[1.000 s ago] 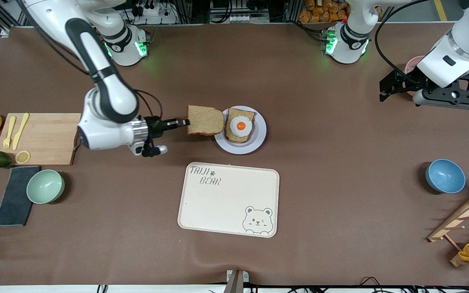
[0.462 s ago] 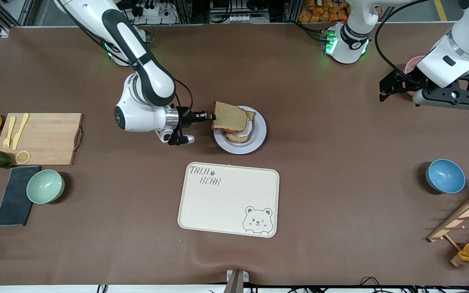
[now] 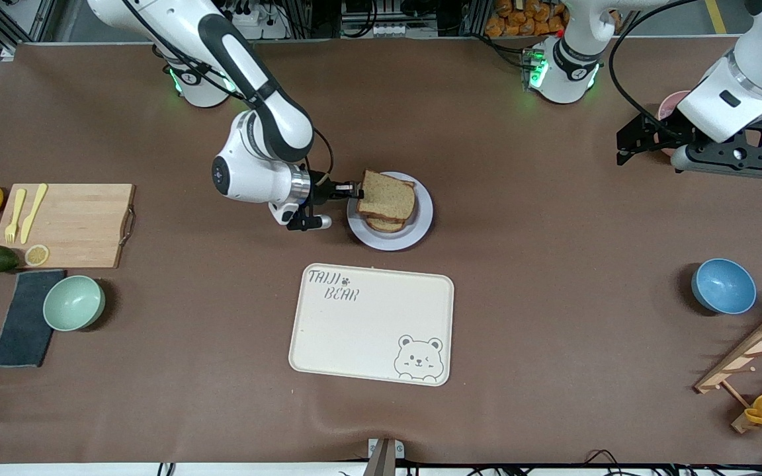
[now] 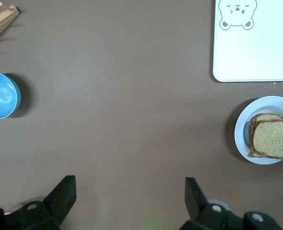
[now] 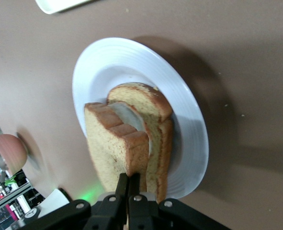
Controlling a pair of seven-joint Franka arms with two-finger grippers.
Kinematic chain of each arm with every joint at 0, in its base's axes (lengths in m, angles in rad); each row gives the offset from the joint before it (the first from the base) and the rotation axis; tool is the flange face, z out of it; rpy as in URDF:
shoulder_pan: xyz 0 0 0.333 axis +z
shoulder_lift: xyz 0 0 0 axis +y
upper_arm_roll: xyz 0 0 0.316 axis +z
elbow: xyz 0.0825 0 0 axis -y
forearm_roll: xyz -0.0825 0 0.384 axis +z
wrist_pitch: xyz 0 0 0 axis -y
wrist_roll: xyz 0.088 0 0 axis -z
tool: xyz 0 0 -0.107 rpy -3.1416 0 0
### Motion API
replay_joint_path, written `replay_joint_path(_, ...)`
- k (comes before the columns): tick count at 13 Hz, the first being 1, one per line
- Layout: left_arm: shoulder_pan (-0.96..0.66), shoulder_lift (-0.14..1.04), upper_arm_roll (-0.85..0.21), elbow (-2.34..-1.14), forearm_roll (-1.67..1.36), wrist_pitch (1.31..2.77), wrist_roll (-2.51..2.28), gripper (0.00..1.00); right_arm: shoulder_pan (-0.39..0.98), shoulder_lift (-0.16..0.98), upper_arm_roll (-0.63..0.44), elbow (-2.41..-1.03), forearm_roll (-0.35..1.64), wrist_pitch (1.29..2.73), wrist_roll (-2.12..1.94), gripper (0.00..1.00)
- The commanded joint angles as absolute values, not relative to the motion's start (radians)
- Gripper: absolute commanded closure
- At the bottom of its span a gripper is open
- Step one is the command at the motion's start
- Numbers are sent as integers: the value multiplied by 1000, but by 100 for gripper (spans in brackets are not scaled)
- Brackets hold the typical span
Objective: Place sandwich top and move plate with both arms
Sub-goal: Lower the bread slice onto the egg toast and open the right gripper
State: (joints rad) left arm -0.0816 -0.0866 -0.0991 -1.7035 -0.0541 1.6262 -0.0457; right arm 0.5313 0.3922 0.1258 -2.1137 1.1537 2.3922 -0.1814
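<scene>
Brown tabletop — right gripper (image 5: 128,184) jaws pinch sandwich top (image 5: 115,146) over plate (image 5: 189,129); egg perhaps visible only wrist-side.

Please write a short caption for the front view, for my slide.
Right gripper, shut on the bread slice, holds it over the egg bread on the plate; left gripper waits open.

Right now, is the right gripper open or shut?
Shut: the right gripper pinches the sandwich top by its edge, over the plate.
</scene>
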Motion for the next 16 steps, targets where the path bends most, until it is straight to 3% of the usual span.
replay_joint_path(1,-78,-101,-107,-1713,-32,1638,-69,0,552,411,115,-2114,1177,2436,-173,100)
replay_joint_path(3,-81,-103,-109,-1713,-32,1638,-71,0,548,417,115,-2114,1177,2439,-173,67)
replay_joint_path(5,-83,-100,-109,-1713,-32,1640,-71,0,546,417,115,-2112,1177,2439,-164,63)
replay_joint_path(7,-81,-101,-110,-1713,-38,1640,-71,0,545,417,114,-2096,1177,2433,-76,50)
replay_joint_path(12,-78,-95,-112,-1715,-43,1638,-69,0,490,384,101,-2088,1146,2364,-41,51)
replay_joint_path(16,-78,-84,-112,-1724,-46,1631,-66,0,428,379,69,-2028,944,2248,62,52)
